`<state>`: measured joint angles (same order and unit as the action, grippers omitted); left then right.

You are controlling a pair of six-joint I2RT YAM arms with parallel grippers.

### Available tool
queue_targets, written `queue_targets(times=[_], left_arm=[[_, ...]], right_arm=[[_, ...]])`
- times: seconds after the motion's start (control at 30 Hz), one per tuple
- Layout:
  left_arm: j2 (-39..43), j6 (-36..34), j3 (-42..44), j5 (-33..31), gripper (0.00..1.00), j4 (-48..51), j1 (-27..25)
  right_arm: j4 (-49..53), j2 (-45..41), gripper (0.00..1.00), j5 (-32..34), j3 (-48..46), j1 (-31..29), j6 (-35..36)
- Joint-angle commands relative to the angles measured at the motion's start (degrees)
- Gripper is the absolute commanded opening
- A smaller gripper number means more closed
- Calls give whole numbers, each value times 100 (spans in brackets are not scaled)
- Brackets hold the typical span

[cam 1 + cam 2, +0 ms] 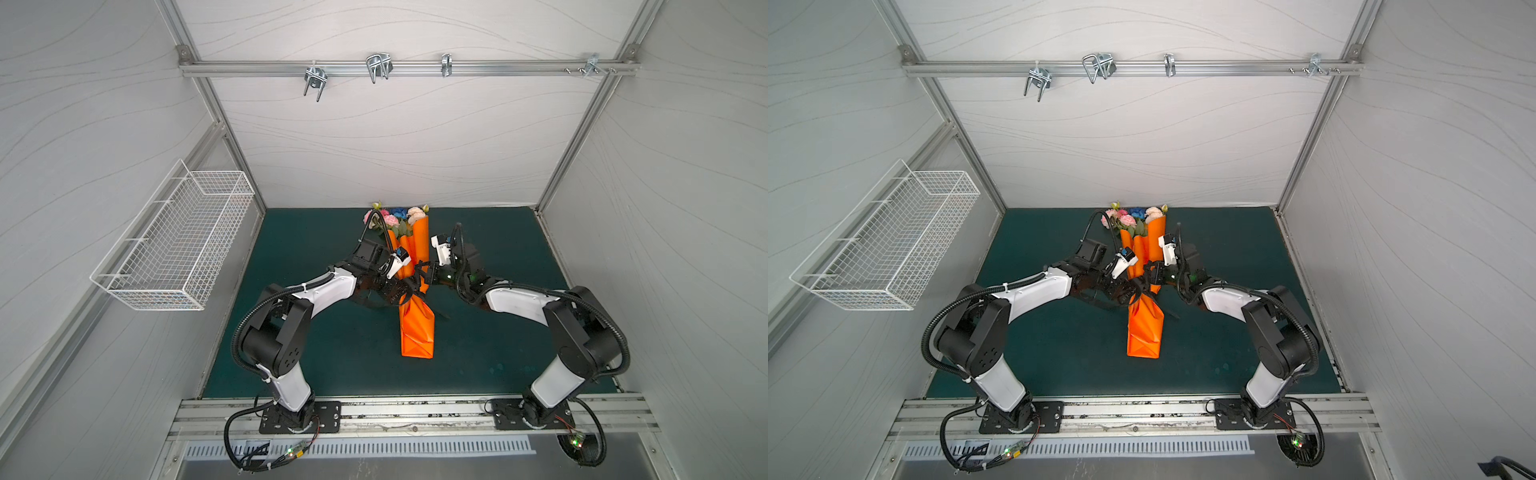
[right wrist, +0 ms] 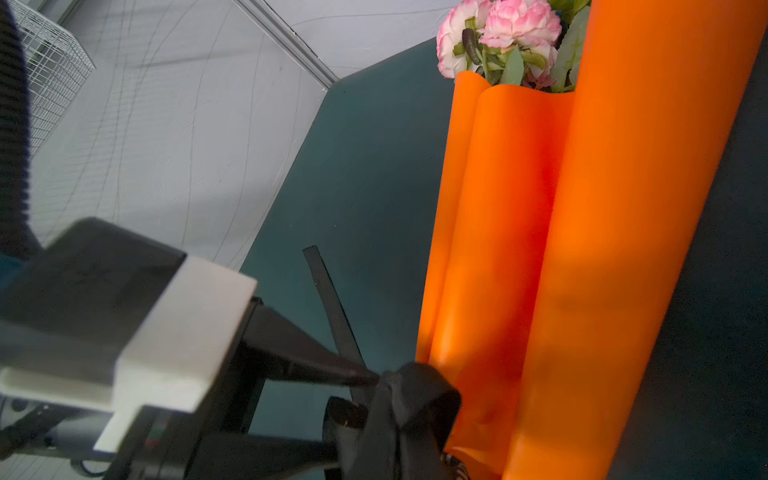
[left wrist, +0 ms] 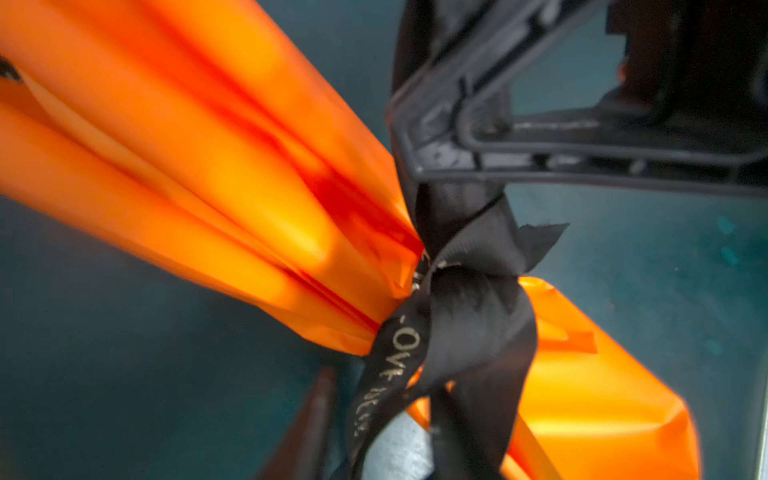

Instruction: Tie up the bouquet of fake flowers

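At the waist of the wrap my right pincer holds the ribbon to cinch the bouquet; whether my left pincer grips, I cannot tell.

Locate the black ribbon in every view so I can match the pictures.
Top view: the ribbon is at centre, crossing the wrap's pinched waist.
Top view: same spot, centre.
Left wrist: fills the middle, twisted, with gold lettering.
Right wrist: bunched at the bottom edge, one tail lying on the mat.
Shared landmark: the orange wrap.
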<state>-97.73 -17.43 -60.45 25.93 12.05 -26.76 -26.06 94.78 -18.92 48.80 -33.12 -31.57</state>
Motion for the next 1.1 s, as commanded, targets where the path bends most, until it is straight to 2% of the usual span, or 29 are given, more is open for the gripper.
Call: queue_targets(times=[0.0,0.1,0.3,0.63,0.8,1.07], left_arm=[[-69,58,-297,212,0,-10,21],[-102,237,-302,91,0,56,22],[-132,783,-86,-379,0,88,22],[-443,939,-169,-920,0,350,51],[-470,984,-210,-853,0,360,122],[-540,1519,-265,-757,0,874,224]], right_arm=[[23,-17,3,-21,47,9,1],[81,-62,1,91,-9,8,-8],[377,-358,0,753,-339,59,-60],[699,-326,0,949,-527,155,-115],[839,-340,0,1012,-625,216,-93],[1081,-232,0,1007,-627,315,-54]])
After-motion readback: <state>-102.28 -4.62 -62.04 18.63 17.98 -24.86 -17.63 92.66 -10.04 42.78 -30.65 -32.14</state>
